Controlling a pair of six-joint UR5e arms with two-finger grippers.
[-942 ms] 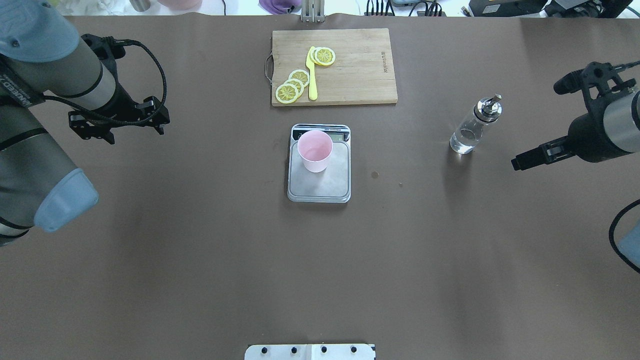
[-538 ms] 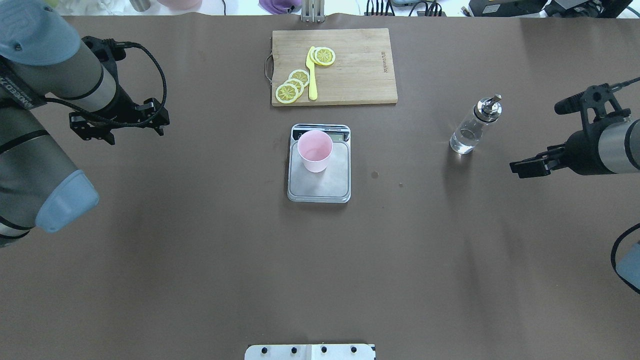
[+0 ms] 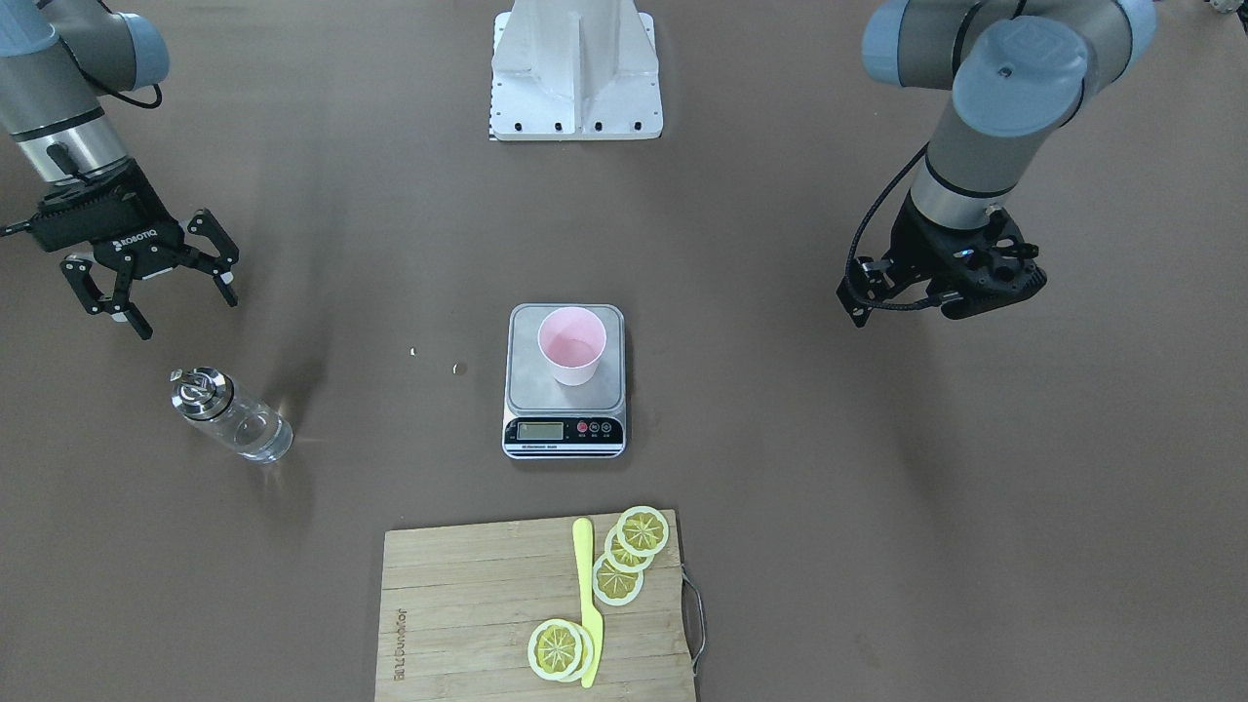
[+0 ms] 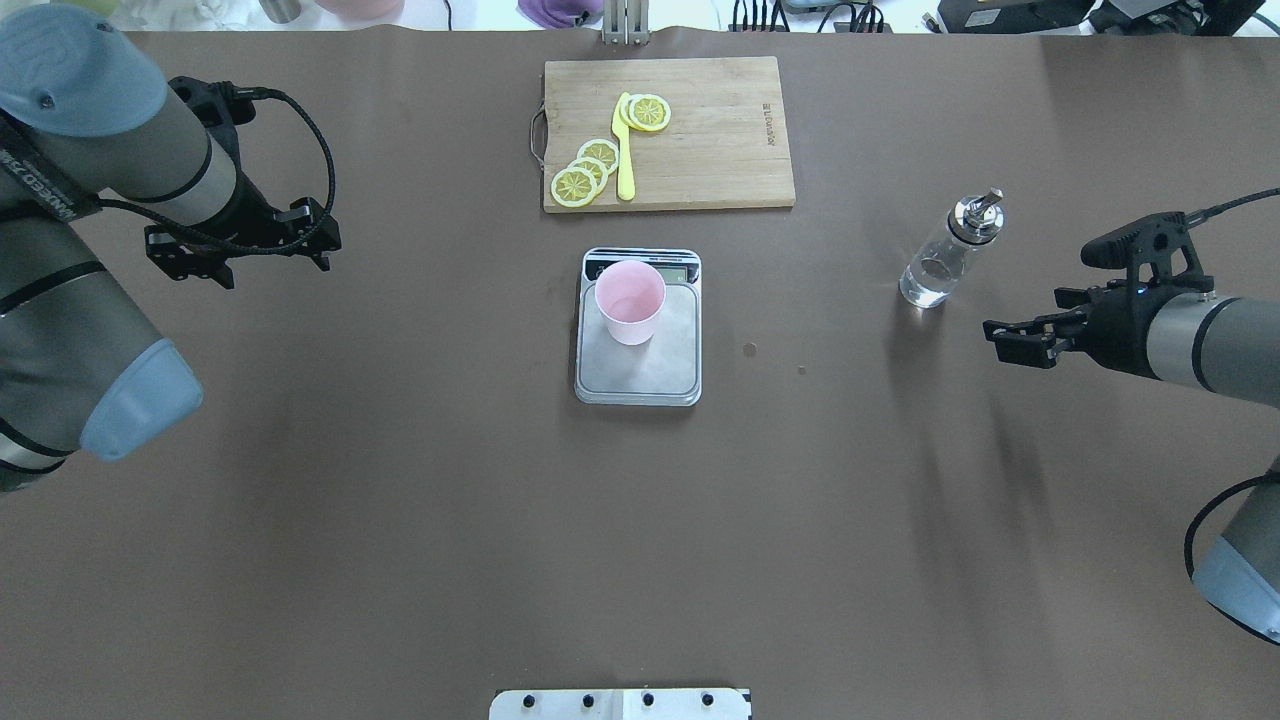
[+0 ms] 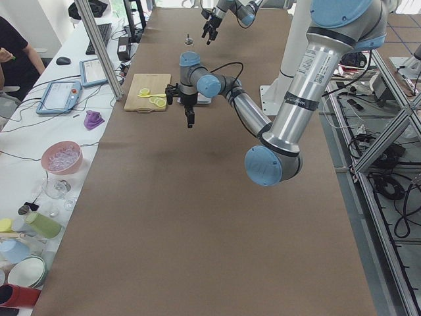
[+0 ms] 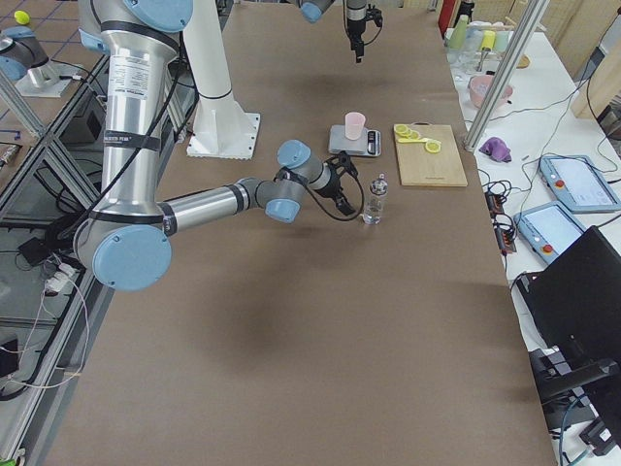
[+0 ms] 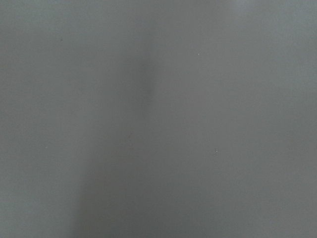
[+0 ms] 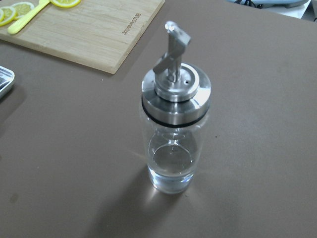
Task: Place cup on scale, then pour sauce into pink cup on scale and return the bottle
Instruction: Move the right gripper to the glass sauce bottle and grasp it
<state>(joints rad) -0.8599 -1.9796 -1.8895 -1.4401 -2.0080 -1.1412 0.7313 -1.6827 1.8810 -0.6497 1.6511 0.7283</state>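
The pale pink cup (image 4: 630, 300) stands upright on the silver scale (image 4: 640, 375), toward its display end; it also shows in the front view (image 3: 572, 356). The clear glass bottle (image 4: 945, 255) with metal cap and spout stands upright on the table to the scale's right, with clear liquid low inside (image 8: 172, 166). My right gripper (image 4: 1000, 340) is open and empty, nearer than the bottle and a short way to its right; it also shows in the front view (image 3: 188, 317). My left gripper (image 4: 265, 265) is open and empty, far to the left of the scale.
A wooden cutting board (image 4: 700, 130) with lemon slices (image 4: 585, 170) and a yellow knife (image 4: 624, 150) lies beyond the scale. A white base plate (image 4: 620, 703) sits at the near edge. Brown table surface surrounds the scale.
My right gripper has moved down and slightly left, toward the bottle, and its wrist has turned. The left arm has barely shifted. Cup, scale and bottle have not moved.
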